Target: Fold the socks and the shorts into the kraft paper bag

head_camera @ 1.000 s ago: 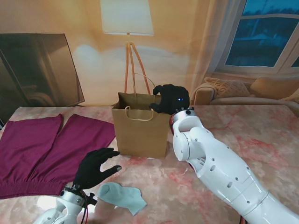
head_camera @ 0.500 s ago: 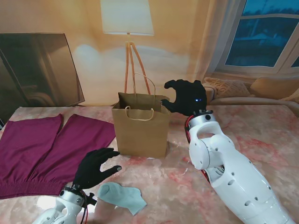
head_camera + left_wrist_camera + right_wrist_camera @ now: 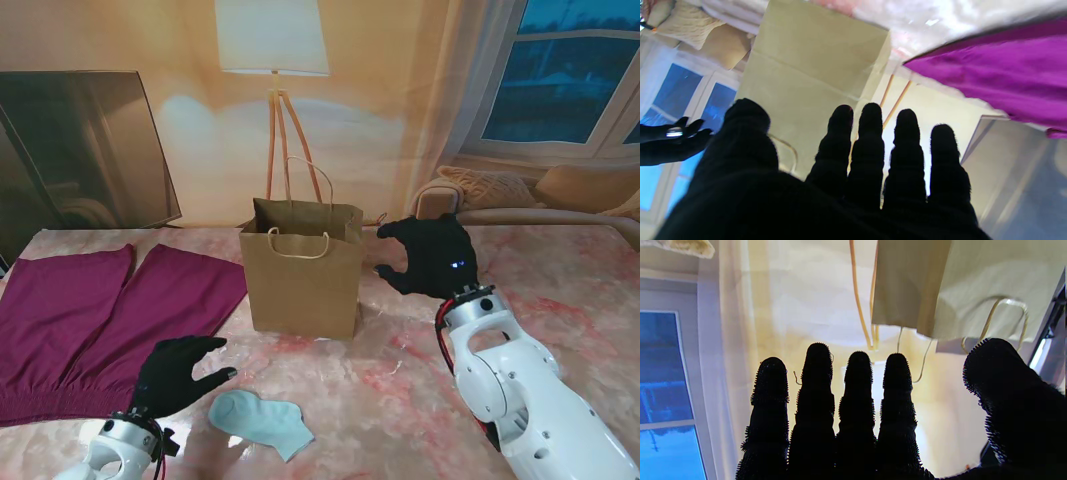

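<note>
Magenta shorts (image 3: pixel 100 310) (sock (image 3: pixel 262 420) pale blue)

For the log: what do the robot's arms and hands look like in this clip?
Both arms are glossy white rounded shells with small dark holes. The right arm shows red cabling at the wrist, beside a dark collar. Each ends in a five-finger hand in a fuzzy black glove: the left hand plain, the right hand with a small blue light on its back.

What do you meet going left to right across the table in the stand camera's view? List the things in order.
Maroon shorts → left hand → light blue sock → kraft paper bag → right hand.
</note>
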Controlling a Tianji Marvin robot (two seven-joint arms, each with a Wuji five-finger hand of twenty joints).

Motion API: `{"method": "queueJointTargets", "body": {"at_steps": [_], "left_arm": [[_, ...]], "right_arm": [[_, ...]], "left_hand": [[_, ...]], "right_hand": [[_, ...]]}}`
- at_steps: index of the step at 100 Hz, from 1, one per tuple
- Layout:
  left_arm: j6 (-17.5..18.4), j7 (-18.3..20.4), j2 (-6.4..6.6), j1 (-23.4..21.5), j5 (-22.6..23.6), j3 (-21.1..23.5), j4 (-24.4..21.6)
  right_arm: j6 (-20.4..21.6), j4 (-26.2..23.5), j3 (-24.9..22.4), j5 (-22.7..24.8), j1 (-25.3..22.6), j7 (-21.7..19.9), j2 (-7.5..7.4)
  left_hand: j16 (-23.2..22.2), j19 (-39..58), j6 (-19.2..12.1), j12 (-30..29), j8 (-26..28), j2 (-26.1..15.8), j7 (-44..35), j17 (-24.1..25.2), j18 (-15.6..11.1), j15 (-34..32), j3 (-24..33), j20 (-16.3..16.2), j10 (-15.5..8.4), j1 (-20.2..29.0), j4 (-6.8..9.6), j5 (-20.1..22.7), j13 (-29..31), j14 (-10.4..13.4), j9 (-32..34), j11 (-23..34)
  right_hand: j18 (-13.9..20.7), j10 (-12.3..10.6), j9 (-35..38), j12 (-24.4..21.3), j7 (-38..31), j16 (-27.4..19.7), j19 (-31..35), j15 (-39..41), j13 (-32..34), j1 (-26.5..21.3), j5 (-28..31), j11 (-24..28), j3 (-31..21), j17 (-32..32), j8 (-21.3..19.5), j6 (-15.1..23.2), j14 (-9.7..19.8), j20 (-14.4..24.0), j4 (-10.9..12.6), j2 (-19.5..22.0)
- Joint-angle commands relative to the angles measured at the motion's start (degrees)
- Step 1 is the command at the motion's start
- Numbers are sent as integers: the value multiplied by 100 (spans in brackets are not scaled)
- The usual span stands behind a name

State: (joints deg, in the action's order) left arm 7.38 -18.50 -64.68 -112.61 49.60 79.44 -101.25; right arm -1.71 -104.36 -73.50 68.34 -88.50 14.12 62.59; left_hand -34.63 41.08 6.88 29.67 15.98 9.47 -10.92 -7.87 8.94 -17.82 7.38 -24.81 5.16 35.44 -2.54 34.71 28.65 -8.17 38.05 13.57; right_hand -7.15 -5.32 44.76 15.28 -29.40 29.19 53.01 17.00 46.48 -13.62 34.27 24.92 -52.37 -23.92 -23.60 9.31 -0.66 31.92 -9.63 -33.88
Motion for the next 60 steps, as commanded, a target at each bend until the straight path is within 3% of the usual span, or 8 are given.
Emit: {"method": "queueJointTargets", "body": {"at_steps": [1, 17, 46, 60], "left_arm": [[-127, 77, 60, -157, -7, 29, -16], [-468, 356, 99, -331, 85, 93, -88], [-783, 633, 154, -352, 246, 2, -85], [-1059, 787, 200, -294, 489, -121, -77]], "right_arm": [[94, 33, -45, -29, -253, 27, -75], [400, 92, -296, 14, -746, 111, -110], [786, 376, -509, 37, -1331, 164, -164], [806, 498, -523, -7, -1361, 241, -160]], "left_hand": [[-345, -122, 108, 514, -111, 157, 158, 151, 31, -186, 164, -170, 75, 59, 228, -231, -240, -65, -25, 277], [-553, -347, 17, 931, -89, 205, 186, 329, -36, -111, 176, -155, 63, 49, 212, -352, -554, -34, -272, 340], [-449, -408, -214, 721, 273, 441, -171, 435, -116, 179, 157, -330, 48, 168, 224, -126, -900, -30, -695, -61], [-420, -396, -187, 568, 293, 680, -62, 467, -128, 216, 294, -396, 48, 287, 231, -371, -1005, -26, -893, -214]], "right_hand": [[10, 54, 73, -57, 94, -140, 22, -147, -110, 127, -1, -95, 16, 6, 24, 51, 3, -140, 257, 103], [29, 67, 55, -75, 114, -171, -27, -193, -155, 154, -18, -135, 27, 46, 30, 37, 14, -175, 260, 145], [-16, 61, 58, -93, 125, -195, -7, -207, -150, 160, -2, -178, 69, 27, 28, 68, 15, -170, 279, 196], [-55, 60, 71, -77, 122, -185, 13, -194, -149, 154, 13, -157, 56, 46, 21, 53, 16, -149, 284, 190]]}}
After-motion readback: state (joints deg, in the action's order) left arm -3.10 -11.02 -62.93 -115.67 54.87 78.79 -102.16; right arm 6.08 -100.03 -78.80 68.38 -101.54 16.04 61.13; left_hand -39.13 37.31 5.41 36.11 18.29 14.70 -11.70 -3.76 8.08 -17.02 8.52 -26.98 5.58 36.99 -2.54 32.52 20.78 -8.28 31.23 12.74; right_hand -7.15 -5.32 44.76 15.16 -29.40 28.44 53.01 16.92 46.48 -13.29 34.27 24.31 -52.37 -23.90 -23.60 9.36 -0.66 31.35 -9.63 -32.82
